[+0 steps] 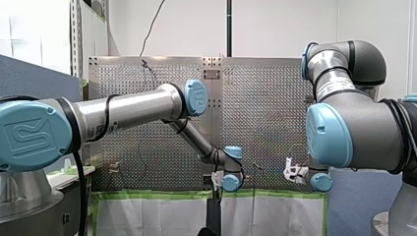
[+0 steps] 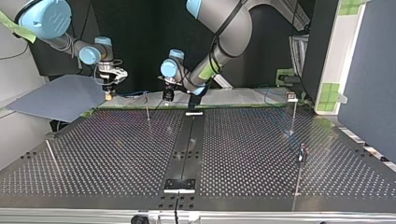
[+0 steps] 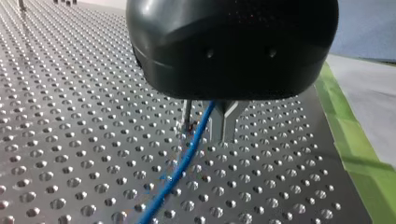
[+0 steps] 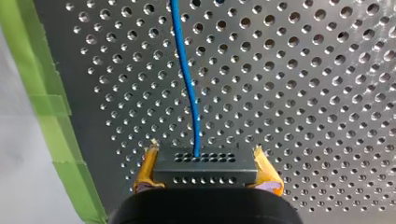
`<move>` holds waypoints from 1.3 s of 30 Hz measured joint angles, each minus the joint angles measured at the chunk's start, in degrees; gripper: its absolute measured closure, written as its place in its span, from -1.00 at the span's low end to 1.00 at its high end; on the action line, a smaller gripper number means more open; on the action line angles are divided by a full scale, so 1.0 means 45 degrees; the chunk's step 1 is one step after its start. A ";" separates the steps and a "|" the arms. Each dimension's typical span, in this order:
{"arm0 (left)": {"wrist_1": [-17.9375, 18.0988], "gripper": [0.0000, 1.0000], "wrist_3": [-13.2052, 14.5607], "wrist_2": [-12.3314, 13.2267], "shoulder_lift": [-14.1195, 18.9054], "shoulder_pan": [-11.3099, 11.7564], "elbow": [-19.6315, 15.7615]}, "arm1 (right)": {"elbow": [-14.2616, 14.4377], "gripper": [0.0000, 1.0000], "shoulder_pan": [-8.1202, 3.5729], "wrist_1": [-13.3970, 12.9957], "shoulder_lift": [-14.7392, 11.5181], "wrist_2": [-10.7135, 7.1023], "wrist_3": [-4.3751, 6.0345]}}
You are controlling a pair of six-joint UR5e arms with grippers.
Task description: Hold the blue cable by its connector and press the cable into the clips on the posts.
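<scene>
The blue cable [image 4: 187,79] runs out of a grey connector [image 4: 205,161]. My right gripper [image 4: 205,175] is shut on that connector, one yellow pad [image 4: 145,170] on each side. The cable [image 3: 187,158] hangs just above the perforated table and passes between the metal fingers [image 3: 224,126] of my left gripper [image 3: 205,133], which is shut on it. In the top view my right gripper [image 2: 109,87] is at the back left and my left gripper [image 2: 168,94] near the back middle. The cable [image 2: 133,94] spans between them, close to a thin post [image 2: 147,108].
More thin posts stand at the top view's right [image 2: 293,114] [image 2: 301,161] and front left [image 2: 52,156]. A black rail [image 2: 187,144] runs down the table's middle. Green tape [image 4: 51,121] lines the table's back edge, with a grey-blue sheet [image 2: 60,95] beyond it.
</scene>
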 joint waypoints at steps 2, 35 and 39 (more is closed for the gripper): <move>-0.0060 0.99 0.0008 0.0030 0.0006 0.0031 0.0071 | -0.0093 1.00 0.0006 0.0042 0.0001 0.0000 0.0010; -0.0738 -0.64 0.0266 0.0194 0.0252 0.0394 0.0698 | -0.1344 1.00 -0.0185 0.0877 0.0001 0.1110 0.0750; -0.0742 -1.00 0.0374 0.0569 0.0262 0.0360 0.0542 | -0.1347 1.00 -0.0132 0.0889 -0.0002 0.1112 0.0764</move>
